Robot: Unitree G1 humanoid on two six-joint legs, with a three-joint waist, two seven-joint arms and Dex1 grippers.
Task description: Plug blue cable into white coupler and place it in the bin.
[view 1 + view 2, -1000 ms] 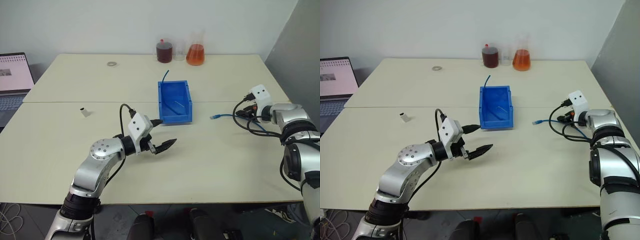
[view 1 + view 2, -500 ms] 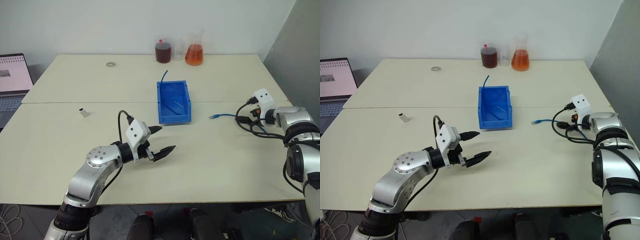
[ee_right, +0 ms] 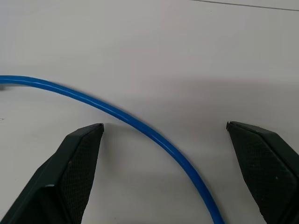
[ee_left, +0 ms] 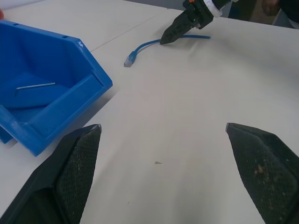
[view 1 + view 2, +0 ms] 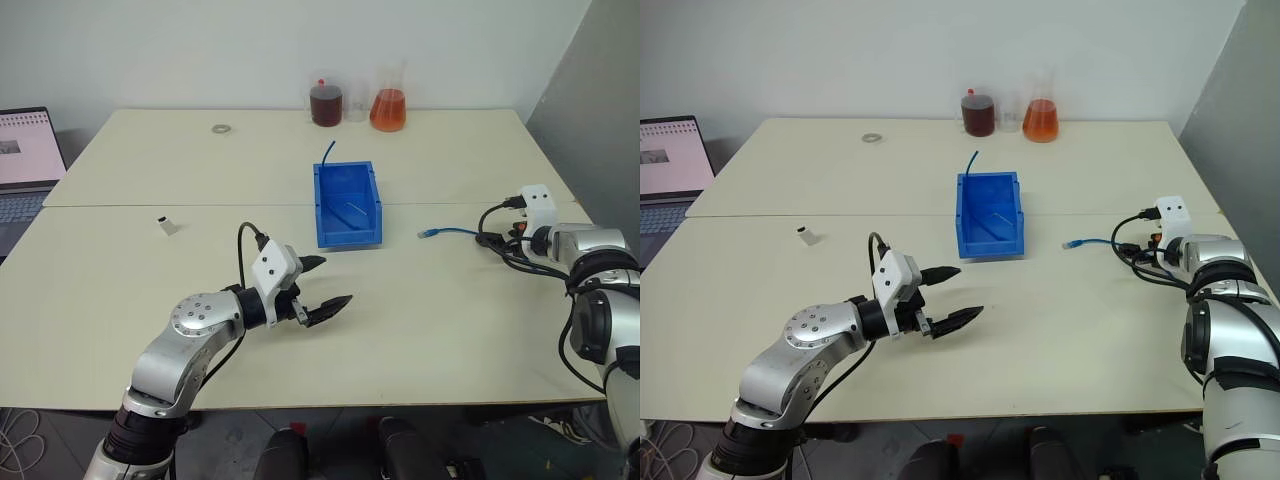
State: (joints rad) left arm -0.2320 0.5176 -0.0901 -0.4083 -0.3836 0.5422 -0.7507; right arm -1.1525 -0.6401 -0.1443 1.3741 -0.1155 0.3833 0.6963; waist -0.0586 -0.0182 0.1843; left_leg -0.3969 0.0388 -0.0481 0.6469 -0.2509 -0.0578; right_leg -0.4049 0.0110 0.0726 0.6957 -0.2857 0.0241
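The bin (image 5: 348, 205) sits just above the centre of the left eye view, on the pale desk (image 5: 430, 300), with a thin metal piece (image 4: 35, 86) lying on its floor and a short dark blue cable stub (image 5: 327, 152) rising at its far left corner. To its right, the blue cable (image 5: 447, 232) lies flat on the desk, its clear plug end pointing toward the bin but apart from it, the rest running to the right pincer. The right pincer (image 3: 163, 154) hangs over that cable with its fingers spread wide, gripping nothing; the cable passes between them on the desk. The left pincer (image 5: 325, 285), at lower centre, is also wide apart and empty, just in front of the bin. The white coupler (image 5: 169, 224) rests alone at centre left. At upper centre stand a dark jar (image 5: 327, 102) and an orange flask (image 5: 389, 101), with a metal ring (image 5: 220, 128) to their left.
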